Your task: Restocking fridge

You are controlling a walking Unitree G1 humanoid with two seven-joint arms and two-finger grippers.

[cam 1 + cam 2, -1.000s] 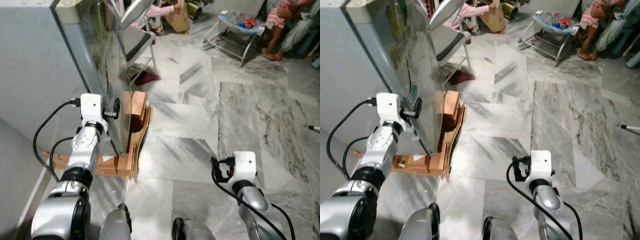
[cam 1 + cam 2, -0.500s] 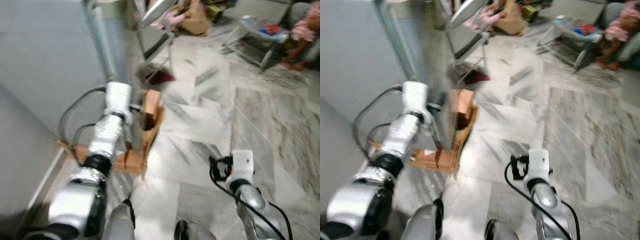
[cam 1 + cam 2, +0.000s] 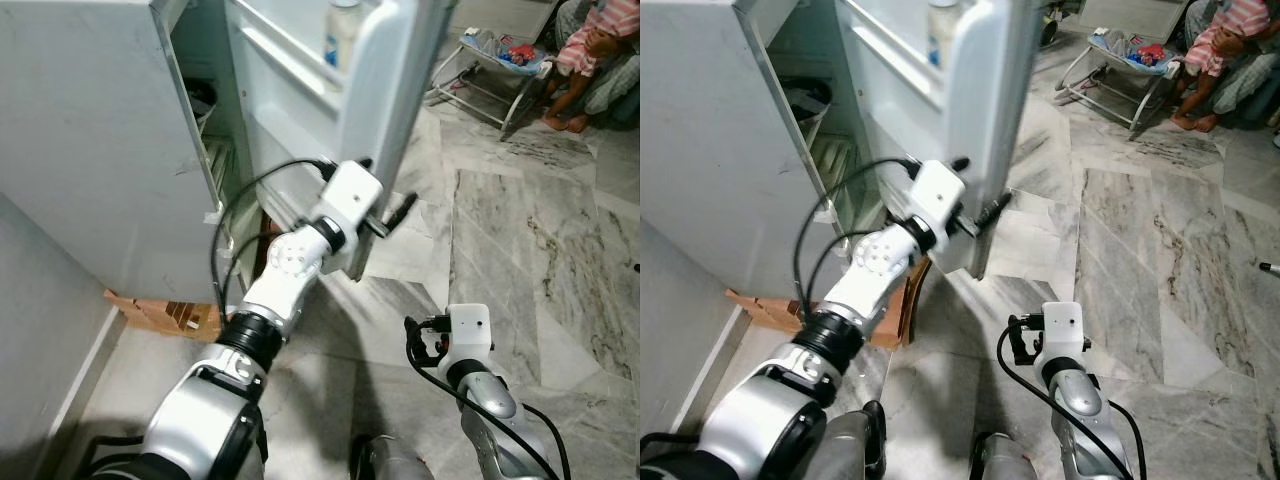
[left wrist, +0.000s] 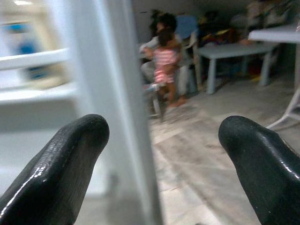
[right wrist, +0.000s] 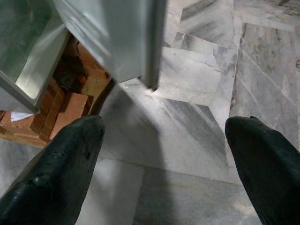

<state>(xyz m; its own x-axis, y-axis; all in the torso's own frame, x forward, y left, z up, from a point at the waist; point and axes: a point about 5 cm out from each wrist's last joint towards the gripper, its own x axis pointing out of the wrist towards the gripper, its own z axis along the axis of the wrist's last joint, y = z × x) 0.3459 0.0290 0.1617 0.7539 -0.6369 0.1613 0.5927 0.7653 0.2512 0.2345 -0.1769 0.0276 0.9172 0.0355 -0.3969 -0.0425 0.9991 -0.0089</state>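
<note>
Left gripper (image 3: 385, 215): it is up at the outer edge of the fridge door (image 3: 385, 90). Its two black fingers are spread apart with the thin edge of the door between them. I cannot tell if they press on the door or just sit around it. They hold nothing else.
Why it is there: I think the arm is pulling the door wide so things can go inside.
Fridge door: it stands open, swung out over the floor. A white bottle (image 3: 343, 32) sits in its top shelf, kept in by the rail.
Fridge (image 3: 90, 140): the grey box is on the robot's left. Pale shelves show inside through the gap.
Bricks (image 3: 165, 312): they lie under the fridge, likely to lift it off the marble floor (image 3: 520, 250).
Right gripper (image 5: 164, 154): it hangs low over the floor with its fingers wide apart and nothing in them. It looks idle.
People (image 3: 590, 50): some sit far off across the room, well away from the door.
Next step: nothing to put in is in either gripper, so I guess food must be fetched first.
</note>
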